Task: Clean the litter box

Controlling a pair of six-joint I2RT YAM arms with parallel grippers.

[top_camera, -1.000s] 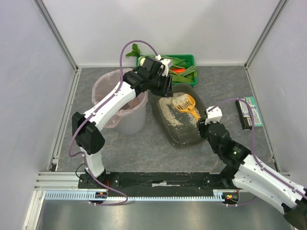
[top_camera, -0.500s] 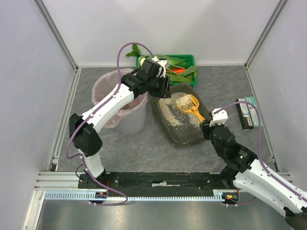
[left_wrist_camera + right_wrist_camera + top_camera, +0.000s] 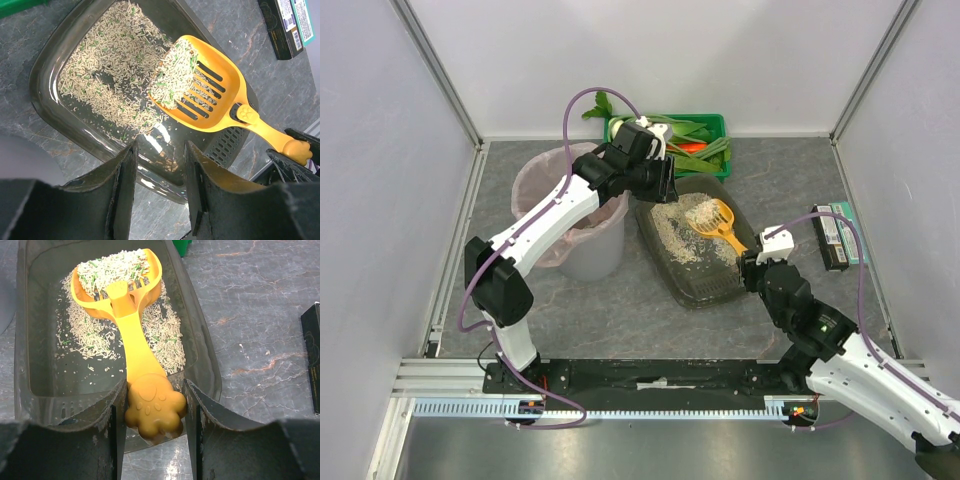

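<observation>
A yellow scoop (image 3: 132, 340) heaped with pale pellets and green flecks hangs over the litter box (image 3: 705, 285). The box lies at an angle in the middle of the grey stone-patterned counter (image 3: 620, 300), just right of a round bin (image 3: 585, 255) lined in pink. The right tool (image 3: 155, 385) pinches the scoop by the paw-shaped knob at the end of its handle, a finger pressed to each side. The slotted bowl points away toward the far end of the box.

Litter (image 3: 675, 235) is strewn across the far half of the dark tray. A bare patch shows in the middle of it, and the near end is mostly bare.

The left tool (image 3: 160, 150) hovers over the far end of the box, close to the bin, with its fingers spread. Nothing lies between them, and the tray's glossy rim shows through the gap.

A green crate (image 3: 710, 125) of vegetables sits at the back wall beyond the box. A flat black packet (image 3: 832, 238) lies on the counter to the right, well apart from the tray.
</observation>
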